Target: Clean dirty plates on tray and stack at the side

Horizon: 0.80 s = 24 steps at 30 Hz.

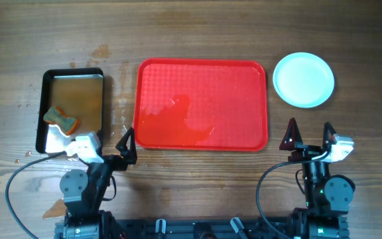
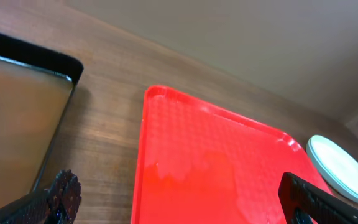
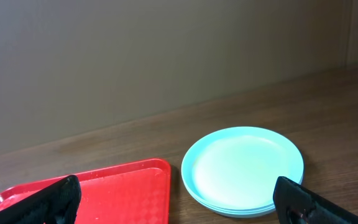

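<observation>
Currently, stacked round pale-blue plates (image 1: 303, 79) off the far-right corner of the red rectangular tray (image 1: 201, 73) look light, stiff, probably slick, so pinch rims; left gripper (image 2: 179, 190) and right gripper (image 1: 309, 133) stand open, empty.

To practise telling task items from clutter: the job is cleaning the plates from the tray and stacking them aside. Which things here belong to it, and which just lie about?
Belongs to the job:
stack of plates, set right of the tray
red tray
sponge, probably the wiper

Just lying about:
black-rimmed pan, holding the sponge
</observation>
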### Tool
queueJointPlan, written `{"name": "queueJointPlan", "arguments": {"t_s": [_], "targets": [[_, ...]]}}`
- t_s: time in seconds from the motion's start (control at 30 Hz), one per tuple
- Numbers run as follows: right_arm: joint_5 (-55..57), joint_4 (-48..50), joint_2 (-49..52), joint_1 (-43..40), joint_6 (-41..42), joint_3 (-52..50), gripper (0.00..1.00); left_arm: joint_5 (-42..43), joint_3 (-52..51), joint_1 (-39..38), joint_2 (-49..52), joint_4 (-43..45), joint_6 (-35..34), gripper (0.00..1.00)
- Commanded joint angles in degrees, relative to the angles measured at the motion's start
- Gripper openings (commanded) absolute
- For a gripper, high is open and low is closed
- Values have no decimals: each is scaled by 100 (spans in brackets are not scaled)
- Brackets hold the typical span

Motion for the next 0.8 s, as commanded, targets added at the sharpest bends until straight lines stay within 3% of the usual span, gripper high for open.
{"name": "queueJointPlan", "arguments": {"t_s": [0.0, 0.13, 0.37, 0.6, 0.77], "targets": [[101, 9, -63, -26, -96, -15, 100, 20, -57, -24, -76, 90, 114, 100], [98, 9, -63, -26, -96, -15, 100, -37, -195, -26, -164, 424, 114, 100], [101, 9, -63, -26, -96, -15, 100, -363, -192, -33, -942, 205, 116, 100], [98, 9, -63, -26, -96, -15, 99, -474, -192, -33, -988, 199, 160, 100], [98, 9, -63, -26, -96, -15, 100, -494, -192, -42, -988, 192, 894, 100]]}}
